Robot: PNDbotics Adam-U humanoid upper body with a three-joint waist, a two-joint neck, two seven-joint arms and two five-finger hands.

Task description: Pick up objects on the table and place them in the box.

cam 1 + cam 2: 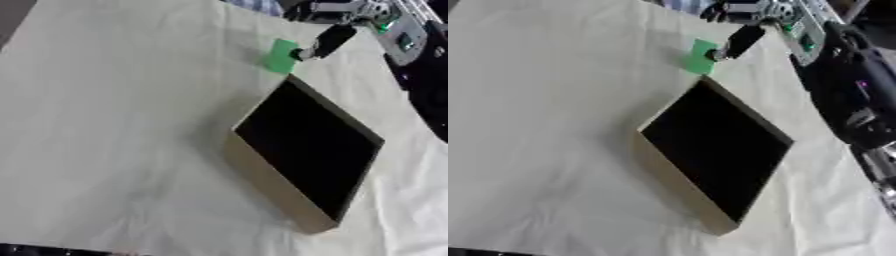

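Observation:
A green object lies on the cream cloth at the far side of the table, just beyond the box's far corner. The box is deep, with tan walls and a black inside, and it sits askew in the middle right; nothing shows inside it. My right hand comes in from the upper right, black with silver parts. Its lower black tip meets the green object's right edge. My left hand shows in no view.
The cream cloth covers the table, with wide bare room to the left of the box. My right arm runs along the right side. A blue striped thing shows at the far edge.

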